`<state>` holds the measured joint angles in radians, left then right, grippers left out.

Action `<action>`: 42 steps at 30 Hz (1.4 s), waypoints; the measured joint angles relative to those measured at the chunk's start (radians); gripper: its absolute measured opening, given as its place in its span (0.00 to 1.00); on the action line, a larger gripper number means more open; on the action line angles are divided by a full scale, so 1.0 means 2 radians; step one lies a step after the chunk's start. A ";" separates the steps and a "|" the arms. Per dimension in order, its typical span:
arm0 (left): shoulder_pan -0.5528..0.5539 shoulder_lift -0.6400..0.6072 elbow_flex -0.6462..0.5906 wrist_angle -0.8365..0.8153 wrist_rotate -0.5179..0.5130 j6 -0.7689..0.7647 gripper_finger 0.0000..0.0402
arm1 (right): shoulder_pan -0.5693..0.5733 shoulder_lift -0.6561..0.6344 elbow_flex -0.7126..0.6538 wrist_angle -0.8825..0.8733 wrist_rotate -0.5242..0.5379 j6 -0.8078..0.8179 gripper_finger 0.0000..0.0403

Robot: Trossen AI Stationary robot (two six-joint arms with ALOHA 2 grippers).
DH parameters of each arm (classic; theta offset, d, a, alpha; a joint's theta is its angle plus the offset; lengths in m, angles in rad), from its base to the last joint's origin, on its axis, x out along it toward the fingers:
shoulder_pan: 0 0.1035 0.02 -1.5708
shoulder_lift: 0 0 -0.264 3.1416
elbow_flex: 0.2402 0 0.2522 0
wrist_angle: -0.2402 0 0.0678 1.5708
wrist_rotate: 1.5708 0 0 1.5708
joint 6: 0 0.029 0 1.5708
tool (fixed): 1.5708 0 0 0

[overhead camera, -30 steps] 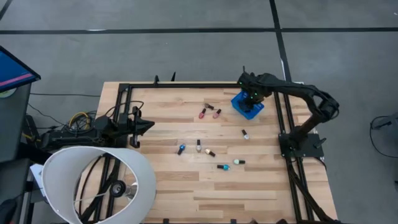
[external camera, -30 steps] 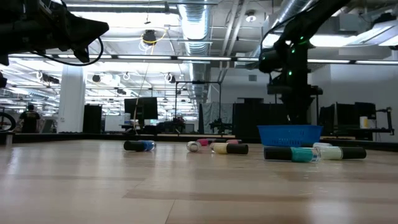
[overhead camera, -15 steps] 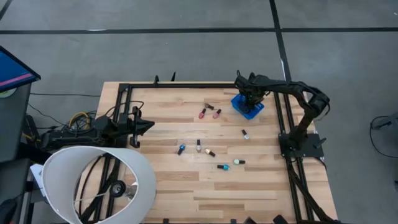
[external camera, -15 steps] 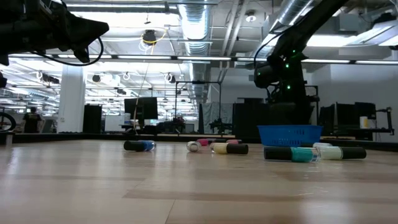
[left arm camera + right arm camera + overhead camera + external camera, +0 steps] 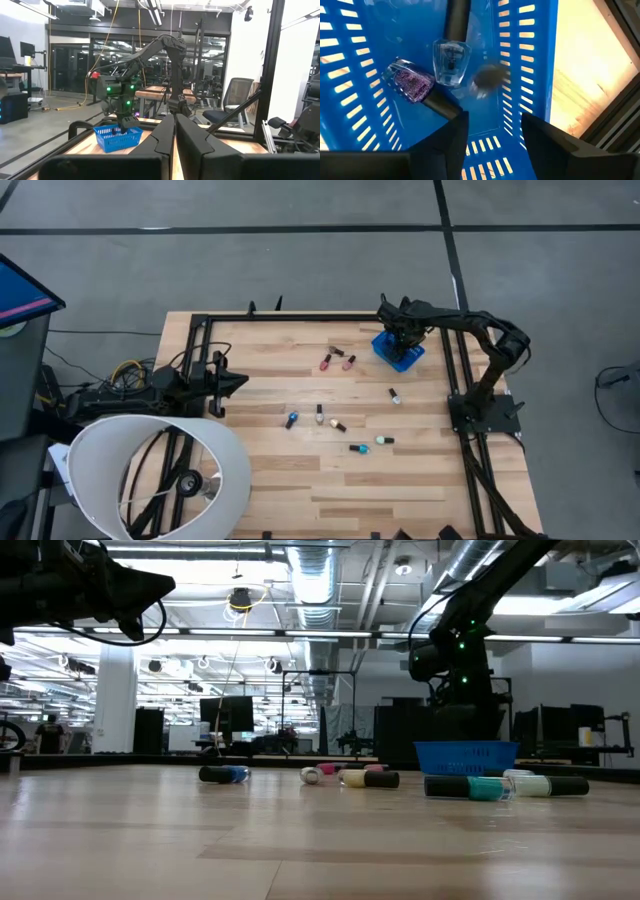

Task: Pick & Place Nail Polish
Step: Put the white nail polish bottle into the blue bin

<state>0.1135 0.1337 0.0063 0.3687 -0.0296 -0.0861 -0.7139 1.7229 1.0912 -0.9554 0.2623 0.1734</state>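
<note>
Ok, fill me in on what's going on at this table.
The right arm's tool hangs open over the blue bin at the table's far right. Two nail polish bottles already lie inside, a clear one and a purple glitter one, with a blurred shape beside them. About nine more bottles lie scattered on the wood, including a teal one and a pink pair. The left arm's tool waits, closed, at the left edge.

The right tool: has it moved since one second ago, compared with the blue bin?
Yes. The right tool has shifted slightly leftward over the blue bin in the high view and come lower toward it in the low view; its fingers stand open.
</note>
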 joint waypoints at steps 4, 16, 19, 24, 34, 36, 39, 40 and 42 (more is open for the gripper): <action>0.000 0.000 0.000 0.000 0.000 0.000 0.03 | 0.002 -0.025 0.000 0.001 -0.036 0.004 0.48; 0.000 0.000 0.000 0.000 0.000 0.000 0.03 | 0.130 -0.181 0.004 -0.075 -0.080 0.153 0.52; 0.000 0.000 0.000 0.000 0.000 0.000 0.03 | 0.176 -0.185 -0.012 -0.092 -0.081 0.198 0.54; 0.000 0.000 0.000 0.000 0.000 0.000 0.03 | 0.235 -0.180 -0.055 -0.067 -0.092 0.254 0.60; 0.000 0.000 0.000 0.001 0.000 0.000 0.03 | 0.258 -0.180 -0.163 0.046 -0.140 0.289 0.61; 0.000 0.000 0.000 0.001 0.000 0.000 0.03 | 0.255 -0.180 -0.180 0.069 -0.145 0.287 0.61; 0.000 0.000 0.000 0.002 0.000 0.000 0.03 | 0.254 -0.180 -0.195 0.105 -0.146 0.277 0.61; 0.000 0.000 0.000 0.003 0.000 0.000 0.03 | 0.254 -0.180 -0.200 0.112 -0.145 0.276 0.61; 0.000 0.000 0.000 0.003 0.000 0.000 0.03 | 0.253 -0.180 -0.204 0.126 -0.143 0.272 0.61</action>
<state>0.1135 0.1337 0.0060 0.3754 -0.0301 -0.0861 -0.2072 1.3621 0.6824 -0.7041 -0.0244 0.7170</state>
